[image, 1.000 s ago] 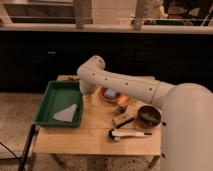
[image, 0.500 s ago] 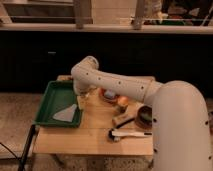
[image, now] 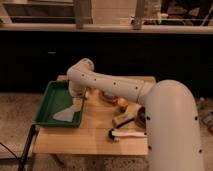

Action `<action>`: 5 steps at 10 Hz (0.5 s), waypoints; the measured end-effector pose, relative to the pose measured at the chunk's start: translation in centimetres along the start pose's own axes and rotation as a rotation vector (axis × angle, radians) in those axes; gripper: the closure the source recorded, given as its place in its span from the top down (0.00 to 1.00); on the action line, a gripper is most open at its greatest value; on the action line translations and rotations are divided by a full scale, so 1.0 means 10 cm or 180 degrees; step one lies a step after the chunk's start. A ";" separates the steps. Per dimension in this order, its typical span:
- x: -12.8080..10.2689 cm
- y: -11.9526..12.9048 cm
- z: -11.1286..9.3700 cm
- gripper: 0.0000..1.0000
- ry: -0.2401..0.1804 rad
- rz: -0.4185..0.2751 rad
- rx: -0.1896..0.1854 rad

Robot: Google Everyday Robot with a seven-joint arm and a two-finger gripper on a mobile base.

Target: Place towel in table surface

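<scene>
Job: put the towel on the bare wood of the desk.

Towel: the towel (image: 66, 115) was a pale, flat piece. It lay inside the green tray (image: 49, 94), on the tray's near half and close to its right wall.

Tray: it sat on the left end of the desk (image: 90, 141).

Hand: the hand (image: 78, 103) was at the end of the white arm (image: 107, 85). It was above the tray, by the right wall, at the towel's far right corner. I could not tell if it touched the cloth.

Hand open or closed: I could not tell. It was a small pale shape at the end of the arm.

Which way: from the hand, the towel spread out toward the camera and to the left. Its long side seemed to run from near-left to far-right, and the hand was at the far-right end.

Other things: a brush (image: 126, 133) and a dark bowl (image: 141, 116) were on the right part of the desk, well apart from the towel.

Free spot: the wood just to the right of the tray, at the near edge, looked bare.

My guess at the step: picking up the towel. It was not yet on the desk.

Next move, I think: grab that corner, lift it over the tray wall and carry it right.
</scene>
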 end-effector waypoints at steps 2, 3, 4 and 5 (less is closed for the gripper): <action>-0.08 -0.01 0.06 0.80 -0.0047 -0.0071 -0.0046; -0.10 -0.02 0.10 0.80 -0.0069 -0.0098 -0.0070; -0.14 -0.03 0.13 0.80 -0.0089 -0.0128 -0.0095; -0.18 -0.05 0.18 0.80 -0.0105 -0.0158 -0.0123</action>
